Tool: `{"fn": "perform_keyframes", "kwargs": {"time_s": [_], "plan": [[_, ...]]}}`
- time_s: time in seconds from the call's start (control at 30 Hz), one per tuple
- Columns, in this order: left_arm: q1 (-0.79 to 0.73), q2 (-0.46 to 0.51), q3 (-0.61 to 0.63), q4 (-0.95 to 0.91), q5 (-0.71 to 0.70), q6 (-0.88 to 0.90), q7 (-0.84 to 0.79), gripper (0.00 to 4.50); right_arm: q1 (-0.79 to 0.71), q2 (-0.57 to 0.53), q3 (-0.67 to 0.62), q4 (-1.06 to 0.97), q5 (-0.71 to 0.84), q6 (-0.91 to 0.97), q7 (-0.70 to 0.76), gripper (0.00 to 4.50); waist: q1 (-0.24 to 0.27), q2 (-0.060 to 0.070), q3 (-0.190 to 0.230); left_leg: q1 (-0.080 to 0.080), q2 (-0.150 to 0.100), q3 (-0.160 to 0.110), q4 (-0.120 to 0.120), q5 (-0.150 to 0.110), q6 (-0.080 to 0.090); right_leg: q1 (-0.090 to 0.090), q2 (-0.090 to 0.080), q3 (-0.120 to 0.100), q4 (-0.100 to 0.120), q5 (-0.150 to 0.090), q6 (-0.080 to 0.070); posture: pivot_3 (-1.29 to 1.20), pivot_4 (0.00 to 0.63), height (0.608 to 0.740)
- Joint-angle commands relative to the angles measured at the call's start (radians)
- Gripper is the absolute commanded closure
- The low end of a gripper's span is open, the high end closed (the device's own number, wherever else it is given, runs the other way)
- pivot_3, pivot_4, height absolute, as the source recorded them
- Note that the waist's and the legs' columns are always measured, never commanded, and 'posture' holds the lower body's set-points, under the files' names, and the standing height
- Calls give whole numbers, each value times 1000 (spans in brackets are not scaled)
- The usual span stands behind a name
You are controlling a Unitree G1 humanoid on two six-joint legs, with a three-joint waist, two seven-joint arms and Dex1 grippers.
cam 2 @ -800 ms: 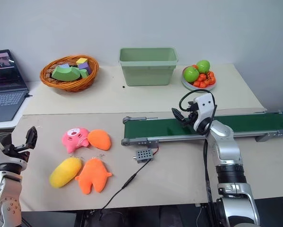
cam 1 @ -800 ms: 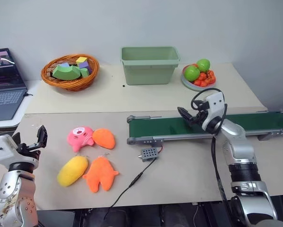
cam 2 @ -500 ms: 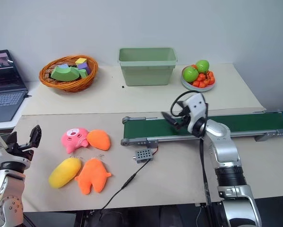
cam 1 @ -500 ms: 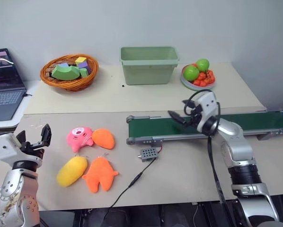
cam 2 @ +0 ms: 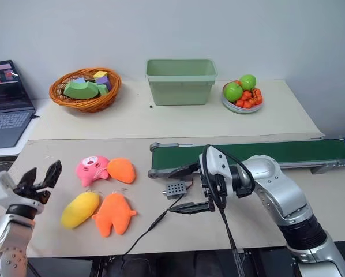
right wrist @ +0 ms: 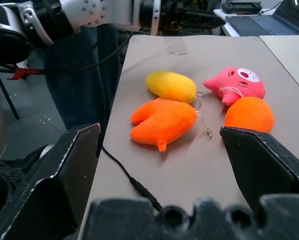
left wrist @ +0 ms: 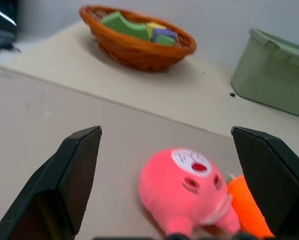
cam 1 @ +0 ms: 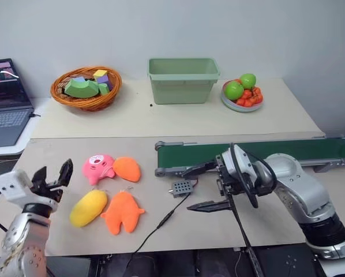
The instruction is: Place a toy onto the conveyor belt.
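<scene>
I am in the approach: my right gripper (cam 2: 187,188), jaws spread and empty, points across the table at the yellow mango plush (cam 2: 80,209), which lies untouched near the front edge beside the orange lobed plush (cam 2: 114,214). The left gripper (cam 1: 53,175) hovers open just beside it. Next I judge a pinch across its middle, then a carry over bare tabletop to the green conveyor belt (cam 2: 288,151), minding the cable (cam 2: 155,222).

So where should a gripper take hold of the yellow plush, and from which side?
Probably across the narrow middle of the yellow plush, coming from above. It lies flat as a slanted oval, and the orange lobed plush sits close on one long side, so the fingers should straddle its short width. The open left gripper is nearest.
</scene>
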Motion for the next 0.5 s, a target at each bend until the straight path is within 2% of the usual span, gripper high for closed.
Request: {"fn": "perform_keyframes", "kwargs": {"time_s": [0.03,0.1,0.23,0.33,0.5], "plan": [[148,40,137,27,-318,130,-205,82,0,8,0,-14,-14,-6,-18,0,-4,0,0,-1,0,1,0,0,0,-2,0,0,0,0,0,0,150,728],[200,59,163,59,-374,160,-258,82,5,9,3,-9,-22,-9,-22,0,-1,1,0,-1,0,1,0,-1,1,-2,0,0,0,-1,-1,0,150,728],[266,89,163,116,-349,163,-329,82,13,12,3,-6,-35,-10,-29,0,14,2,2,3,0,1,0,-4,6,3,0,-2,-1,-1,-1,0,150,728],[261,91,159,191,-340,163,-335,82,21,16,1,-11,-31,-7,-36,0,17,3,2,8,1,0,0,-5,9,12,0,-3,-4,-1,-1,0,150,728],[242,76,81,279,-254,141,-366,82,26,19,-8,-21,-23,-1,-50,0,16,3,2,10,1,0,-1,-6,9,13,0,-3,-4,-1,-1,0,150,728]]}}
